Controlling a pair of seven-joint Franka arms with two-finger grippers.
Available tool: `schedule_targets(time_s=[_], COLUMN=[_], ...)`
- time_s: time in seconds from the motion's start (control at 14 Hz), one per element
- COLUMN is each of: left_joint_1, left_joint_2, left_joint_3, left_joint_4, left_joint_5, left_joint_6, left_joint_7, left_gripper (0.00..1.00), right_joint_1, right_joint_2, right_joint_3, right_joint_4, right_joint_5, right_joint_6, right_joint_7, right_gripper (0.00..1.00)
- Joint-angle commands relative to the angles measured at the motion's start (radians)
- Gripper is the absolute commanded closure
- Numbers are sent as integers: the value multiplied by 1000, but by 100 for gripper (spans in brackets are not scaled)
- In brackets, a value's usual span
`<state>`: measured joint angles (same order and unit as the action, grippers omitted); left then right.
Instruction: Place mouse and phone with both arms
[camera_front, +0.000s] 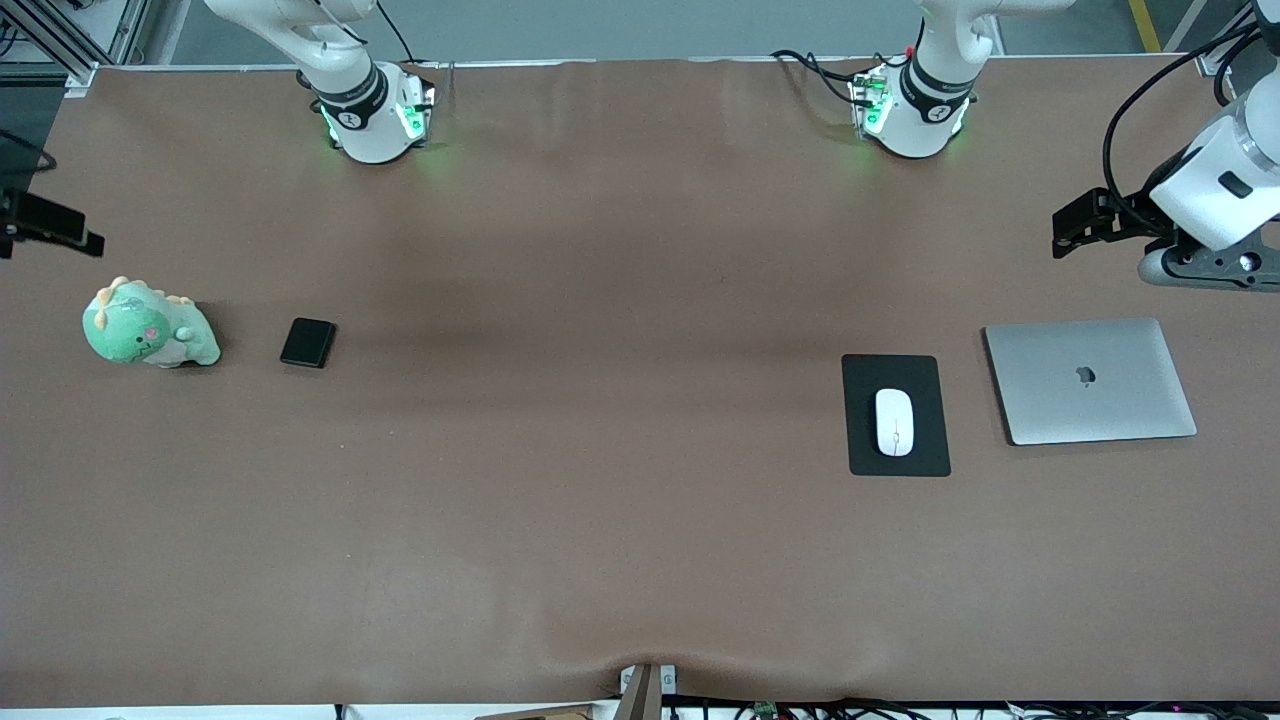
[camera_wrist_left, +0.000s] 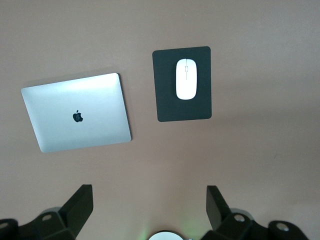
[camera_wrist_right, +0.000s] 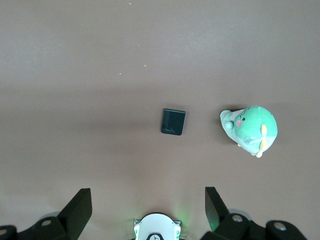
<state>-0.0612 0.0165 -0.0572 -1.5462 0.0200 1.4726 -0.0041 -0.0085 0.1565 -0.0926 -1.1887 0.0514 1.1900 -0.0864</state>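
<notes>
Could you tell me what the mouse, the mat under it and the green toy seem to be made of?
The mouse looks like smooth, glossy white plastic, evenly bright. The mat under it appears matte black, probably rubber or fabric, as it shows no glare. The green toy looks like soft plush, with rounded, fuzzy edges and stitched-on spikes.

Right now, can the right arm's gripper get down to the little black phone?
Probably yes. The right gripper hangs open, high over the table, and the phone lies flat with nothing on top. The green plush dinosaur sits beside it with a clear gap between them, so it shouldn't block the way.
</notes>
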Motion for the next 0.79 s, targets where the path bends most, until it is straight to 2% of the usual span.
schedule_targets(time_s=[0.0,0.36,0.71], left_joint_1=[-2,-2,-2], left_joint_2=[-4,-6,-7], left_joint_3=[2,2,-3], left_joint_4=[1,3,5], left_joint_5=[0,0,0], left_joint_6=[17,18,18], left_joint_7=[23,24,24], left_gripper=[0,0,0], right_joint_1=[-2,-2,-16], right_joint_2=[-81,-239,-232], right_joint_3=[25,27,22], right_joint_4=[-92,-327,-325], right_joint_5=[-22,-22,-21], right_joint_6=[16,131,166], right_joint_7=[5,5,-9], right_gripper=[0,0,0])
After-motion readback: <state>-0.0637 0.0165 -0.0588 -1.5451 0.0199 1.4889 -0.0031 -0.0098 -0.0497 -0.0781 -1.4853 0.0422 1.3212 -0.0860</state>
